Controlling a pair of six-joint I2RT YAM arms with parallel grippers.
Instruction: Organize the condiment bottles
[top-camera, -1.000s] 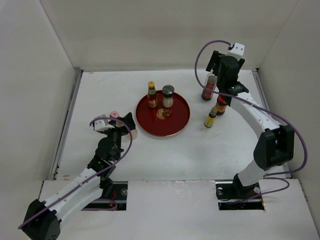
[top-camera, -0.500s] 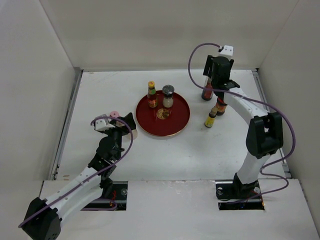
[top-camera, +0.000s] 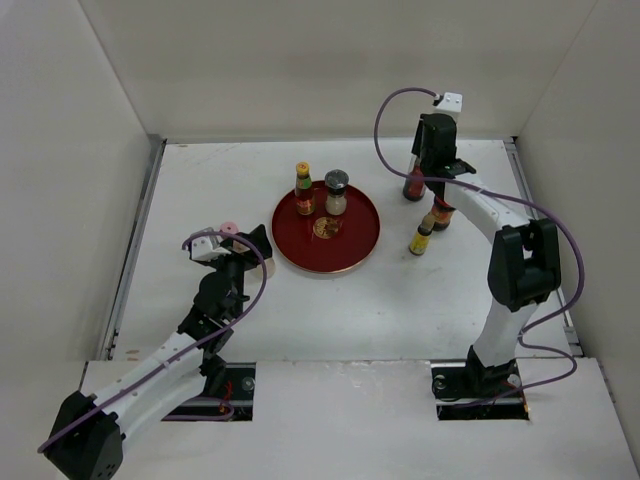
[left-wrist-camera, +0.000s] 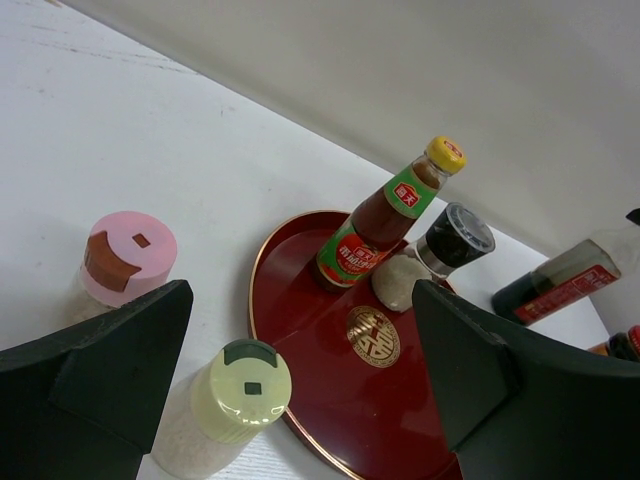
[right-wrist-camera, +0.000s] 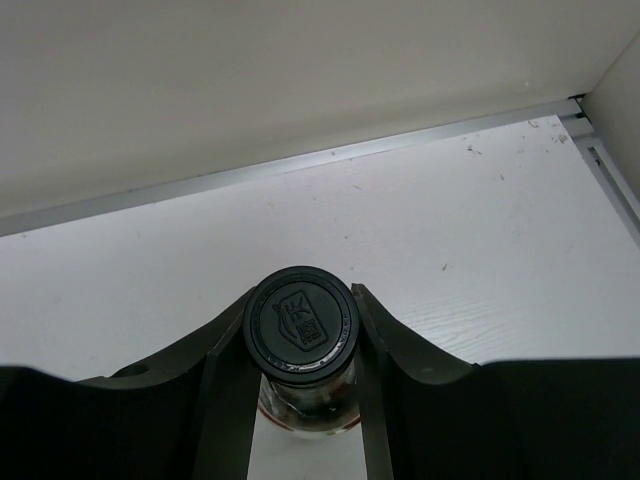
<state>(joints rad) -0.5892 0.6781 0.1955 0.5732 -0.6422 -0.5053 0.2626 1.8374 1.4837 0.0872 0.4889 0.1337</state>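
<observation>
At upper right the right gripper (right-wrist-camera: 302, 296) is pinching the tall black-capped bottle (right-wrist-camera: 301, 325), a yellow-capped bottle (top-camera: 421, 240) standing near below, while the left gripper (left-wrist-camera: 302, 295) is hovering spread by the pink-topped shaker (left-wrist-camera: 125, 258) and cream-topped shaker (left-wrist-camera: 238, 385) left of the red tray (top-camera: 362, 240).

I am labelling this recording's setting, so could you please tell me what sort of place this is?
Probably a robot test cell rather than a kitchen: a white table boxed in by plain white walls, two arms bolted at its near edge, and a red tray with condiment bottles as props.

White table (top-camera: 350, 310) bears round red tray (top-camera: 358, 242) (gold emblem (top-camera: 324, 228) at centre); pale walls (top-camera: 300, 60) around.
</observation>
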